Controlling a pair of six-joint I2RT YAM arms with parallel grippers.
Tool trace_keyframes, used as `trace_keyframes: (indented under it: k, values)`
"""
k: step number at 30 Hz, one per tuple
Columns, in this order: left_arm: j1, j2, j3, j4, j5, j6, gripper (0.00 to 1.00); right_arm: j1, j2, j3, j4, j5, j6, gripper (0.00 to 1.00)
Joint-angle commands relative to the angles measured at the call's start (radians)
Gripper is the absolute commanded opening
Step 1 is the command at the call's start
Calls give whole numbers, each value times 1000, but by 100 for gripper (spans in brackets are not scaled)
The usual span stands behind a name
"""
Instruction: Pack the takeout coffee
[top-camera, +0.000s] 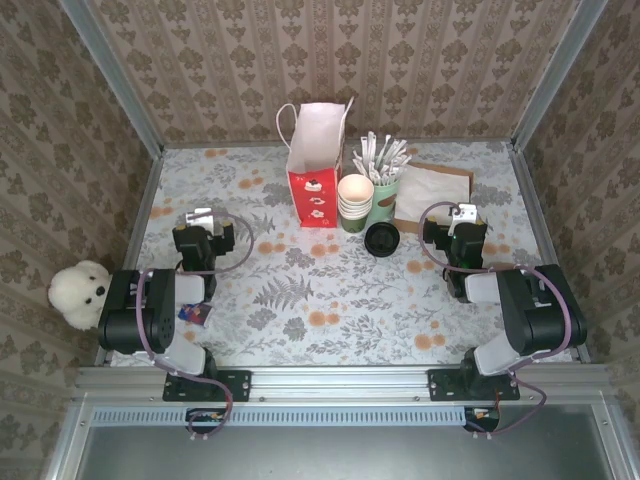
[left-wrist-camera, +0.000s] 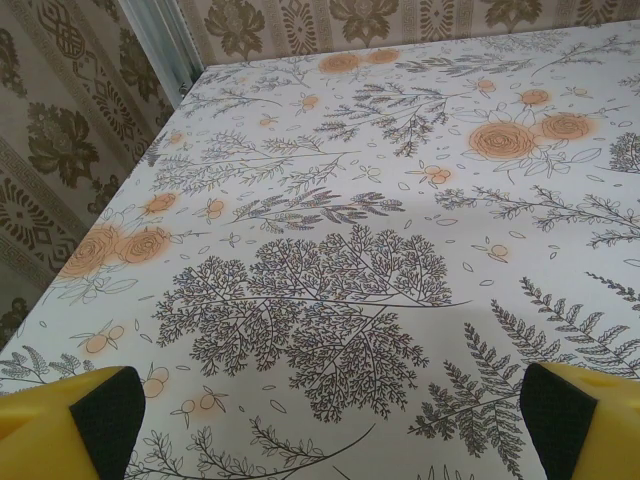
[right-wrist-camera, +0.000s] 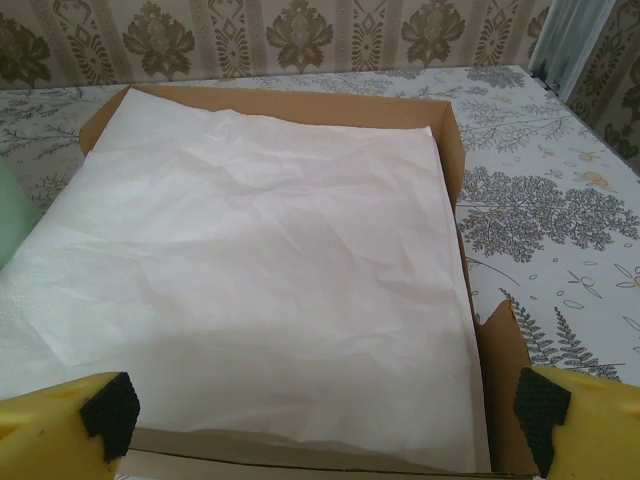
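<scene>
Tabletop (top-camera: 300, 300) open across centre; walls at 9, 12, 3 o'clock. Takeout coffee (top-camera: 355, 190) upright at 12, just beside gift bag (top-camera: 312, 170). Left gripper (top-camera: 203, 216), right gripper (top-camera: 463, 213) both spread wide, empty; coffee between them, well apart.

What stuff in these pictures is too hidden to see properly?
Top view: the bottom of the gift bag, hidden by its own walls.
Top view: a small blue-and-red thing, partly behind the left arm, too small to name.
Right wrist view: a pale green thing, cut off by the left edge.
Right wrist view: anything under the white paper in the cardboard box.
</scene>
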Motion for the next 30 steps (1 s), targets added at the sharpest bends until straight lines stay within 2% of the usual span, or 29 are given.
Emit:
trace_keyframes:
  k: [1,26,30]
  values:
    - [4,1,-7,33,1,-20,100,0,0,-7,29,22,15,100]
    - [4,-2,-11,38,4,-18,100,-4,-2,-11,33,10,18,100]
    - [-17,-96,10,-68,-9,4,100,-9,-51,-9,-5,-78,-10,100]
